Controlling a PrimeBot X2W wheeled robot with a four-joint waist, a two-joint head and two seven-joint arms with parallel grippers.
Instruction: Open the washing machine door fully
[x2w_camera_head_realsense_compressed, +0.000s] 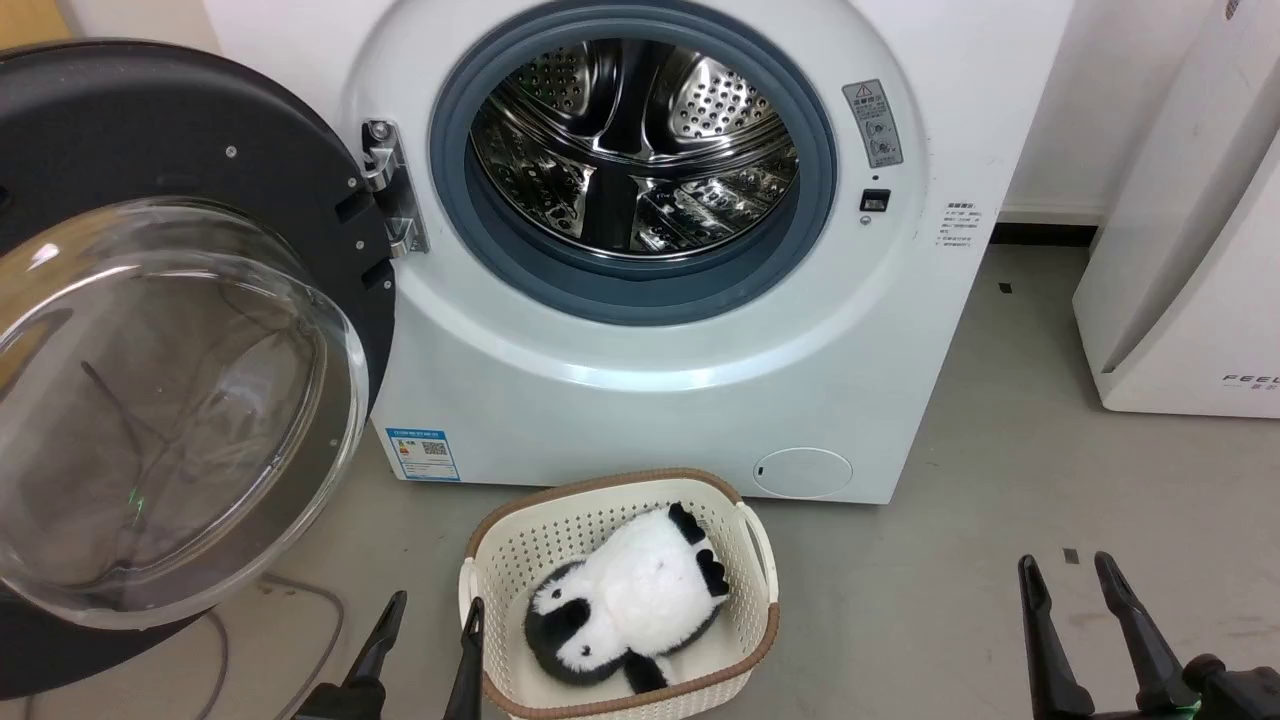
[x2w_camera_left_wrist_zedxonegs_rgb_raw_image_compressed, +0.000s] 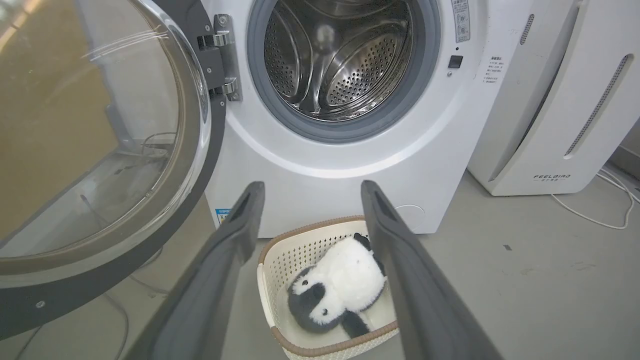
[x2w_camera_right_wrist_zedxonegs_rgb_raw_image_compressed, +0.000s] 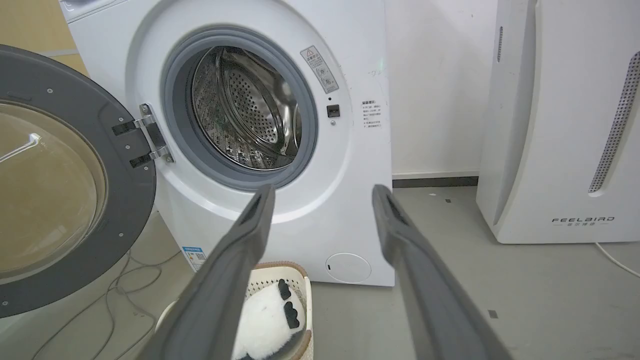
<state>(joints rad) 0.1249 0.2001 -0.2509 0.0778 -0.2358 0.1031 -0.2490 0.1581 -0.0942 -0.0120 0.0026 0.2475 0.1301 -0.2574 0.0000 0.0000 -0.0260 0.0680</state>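
The washing machine door (x2w_camera_head_realsense_compressed: 250, 170), a big round black ring around a bulging clear glass bowl (x2w_camera_head_realsense_compressed: 170, 410), hangs swung out wide to the left on its metal hinge (x2w_camera_head_realsense_compressed: 392, 190), inner side facing me. The same door (x2w_camera_left_wrist_zedxonegs_rgb_raw_image_compressed: 100, 150) (x2w_camera_right_wrist_zedxonegs_rgb_raw_image_compressed: 65, 180) fills the left of both wrist views. Behind it the white washer (x2w_camera_head_realsense_compressed: 660, 380) shows its grey rubber ring and steel drum (x2w_camera_head_realsense_compressed: 635, 145). My left gripper (x2w_camera_head_realsense_compressed: 432, 612) is open low at the bottom left, beside the basket, touching nothing. My right gripper (x2w_camera_head_realsense_compressed: 1070, 572) is open at the bottom right over bare floor.
A cream basket (x2w_camera_head_realsense_compressed: 760, 540) holding a black-and-white plush panda (x2w_camera_head_realsense_compressed: 630, 595) sits on the floor before the washer. A white appliance (x2w_camera_head_realsense_compressed: 1190, 230) stands at the right. Cables (x2w_camera_head_realsense_compressed: 300, 620) trail under the door. Grey floor lies open at the right.
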